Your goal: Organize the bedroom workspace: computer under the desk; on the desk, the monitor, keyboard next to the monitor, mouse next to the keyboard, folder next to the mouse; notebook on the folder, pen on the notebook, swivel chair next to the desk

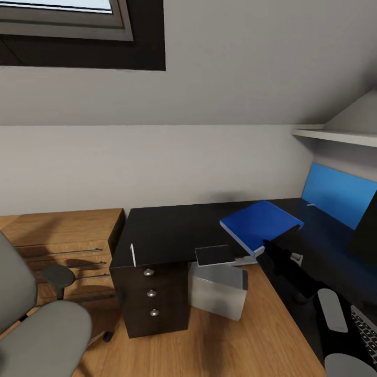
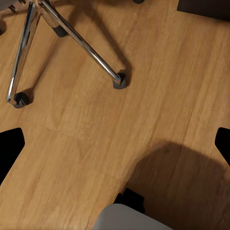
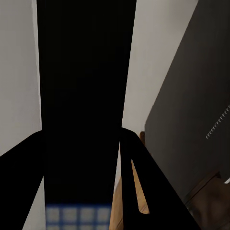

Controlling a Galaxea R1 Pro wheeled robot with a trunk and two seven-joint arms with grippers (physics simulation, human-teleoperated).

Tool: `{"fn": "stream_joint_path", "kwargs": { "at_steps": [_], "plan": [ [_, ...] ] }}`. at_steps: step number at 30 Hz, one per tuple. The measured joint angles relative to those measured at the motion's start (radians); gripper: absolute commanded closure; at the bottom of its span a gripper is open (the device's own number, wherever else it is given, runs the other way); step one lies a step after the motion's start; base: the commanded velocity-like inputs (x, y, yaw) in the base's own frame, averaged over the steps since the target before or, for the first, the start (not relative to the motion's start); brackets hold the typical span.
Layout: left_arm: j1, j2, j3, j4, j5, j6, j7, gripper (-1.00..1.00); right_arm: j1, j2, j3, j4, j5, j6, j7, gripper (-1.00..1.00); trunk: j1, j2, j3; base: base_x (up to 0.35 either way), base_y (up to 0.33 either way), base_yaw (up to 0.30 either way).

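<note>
My right gripper (image 1: 269, 250) is shut on the near edge of the blue folder (image 1: 259, 224), holding it tilted over the inner corner of the black desk (image 1: 167, 230). In the right wrist view the fingers (image 3: 143, 182) flank a dark slab. The dark notebook (image 1: 214, 255) lies at the desk's front edge, above the light grey computer (image 1: 217, 290). The monitor (image 1: 368, 230) and keyboard (image 1: 366, 330) sit at far right. The grey swivel chair (image 1: 36, 324) is at lower left. My left gripper (image 2: 115, 148) is open over the floor beside the chair base (image 2: 72, 36). The mouse is out of view.
A thin white sliver (image 1: 132, 255) stands at the desk's front left edge above the drawer unit (image 1: 151, 293). A wooden shelf unit (image 1: 63, 241) lies left of the desk. A blue wall panel (image 1: 337, 193) and a white shelf (image 1: 335, 136) are at right.
</note>
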Motion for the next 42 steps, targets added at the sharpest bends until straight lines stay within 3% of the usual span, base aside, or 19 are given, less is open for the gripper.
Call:
{"fn": "stream_joint_path", "kwargs": {
  "at_steps": [6,9,12,14,16,19,20,22,23,25,27,28,29,30,31,32,35,37,42],
  "plan": [
    [0.0,0.0,0.0,0.0,0.0,-0.001,0.0,-1.0,0.0,0.003,0.0,-0.001,0.001,-0.006,-0.003,1.0,0.0,0.0,0.0,0.0,0.0,0.0],
    [0.0,0.0,0.0,0.0,0.0,-0.001,0.0,-1.0,0.0,0.007,0.002,-0.001,0.004,-0.054,-0.01,1.0,0.0,0.0,0.0,0.0,0.0,0.0],
    [0.0,0.0,0.0,0.001,0.0,-0.001,0.0,-1.0,0.0,0.011,0.005,-0.001,0.007,-0.158,-0.046,1.0,0.0,0.0,0.0,0.0,0.0,0.0],
    [0.0,0.0,0.0,0.001,0.0,-0.001,0.0,-1.0,0.0,0.016,0.008,-0.001,0.006,-0.269,-0.156,1.0,0.0,0.0,0.0,0.0,0.0,0.0],
    [0.0,0.0,0.0,0.0,0.0,-0.001,0.001,-1.0,0.0,0.041,0.009,-0.002,0.001,-0.309,-0.211,1.0,0.0,0.0,0.0,0.0,0.0,0.0],
    [0.0,0.0,0.0,0.0,0.0,-0.001,0.0,-1.0,0.0,0.077,0.009,-0.004,-0.001,-0.347,-0.234,1.0,0.0,0.0,0.0,0.0,0.0,0.0],
    [0.0,0.0,0.0,0.0,-0.001,-0.001,0.0,-1.0,0.0,0.108,0.009,-0.002,0.0,-0.431,-0.244,1.0,0.0,0.0,0.0,0.0,0.0,0.0],
    [0.0,-0.003,-0.002,-0.002,-0.004,-0.002,0.0,-1.0,0.0,0.14,0.009,-0.001,0.001,-0.493,-0.266,1.0,0.0,0.0,0.0,0.0,0.0,0.0],
    [0.0,-0.014,-0.008,-0.032,-0.011,-0.01,-0.003,-1.0,0.0,0.161,0.009,0.0,0.002,-0.525,-0.309,1.0,0.0,0.0,0.0,0.0,0.0,0.0],
    [0.0,-0.03,-0.016,-0.097,-0.014,-0.017,-0.001,-1.0,0.0,0.167,0.009,0.001,0.0,-0.54,-0.328,1.0,0.0,0.0,0.0,0.0,0.0,0.0],
    [0.0,-0.04,-0.066,-0.232,-0.04,0.006,0.014,-1.0,0.0,0.172,0.01,0.007,0.0,-0.549,-0.339,1.0,0.0,0.0,0.0,0.0,0.0,0.0],
    [0.0,-0.042,-0.082,-0.333,-0.052,0.08,0.048,-1.0,-0.001,0.174,0.011,0.012,0.001,-0.551,-0.353,1.0,0.0,0.0,0.0,0.0,0.0,0.0],
    [0.01,-0.04,-0.095,-0.499,-0.053,0.335,0.157,-1.0,-0.001,0.177,0.011,0.017,0.001,-0.553,-0.409,1.0,0.0,0.0,0.0,0.0,0.0,0.0],
    [0.015,-0.04,-0.1,-0.674,-0.054,0.399,0.18,-1.0,-0.002,0.177,0.011,0.017,-0.001,-0.553,-0.42,1.0,0.0,0.0,0.0,0.0,0.0,0.0],
    [0.03,-0.039,-0.101,-0.776,-0.048,0.487,0.216,-1.0,-0.002,0.177,0.011,0.019,-0.001,-0.556,-0.435,1.0,0.0,0.0,0.0,0.0,0.0,0.0],
    [0.061,-0.037,-0.103,-0.916,-0.047,0.615,0.258,-1.0,-0.003,0.177,0.01,0.021,0.0,-0.563,-0.452,1.0,0.0,0.0,0.0,0.0,0.0,0.0],
    [0.098,-0.034,-0.105,-1.008,-0.044,0.682,0.279,-1.0,-0.003,0.177,0.01,0.035,0.001,-0.568,-0.461,1.0,0.0,0.0,0.0,0.0,0.0,0.0],
    [0.115,-0.034,-0.105,-1.001,-0.044,0.699,0.283,-1.0,-0.005,0.177,0.009,0.059,-0.006,-0.57,-0.463,1.0,0.0,0.0,0.0,0.0,0.0,0.0],
    [0.126,-0.03,-0.106,-0.948,-0.045,0.699,0.286,-1.0,-0.007,0.175,0.01,0.105,-0.102,-0.574,-0.465,1.0,0.0,0.0,0.0,0.0,0.0,0.0]
  ]
}}
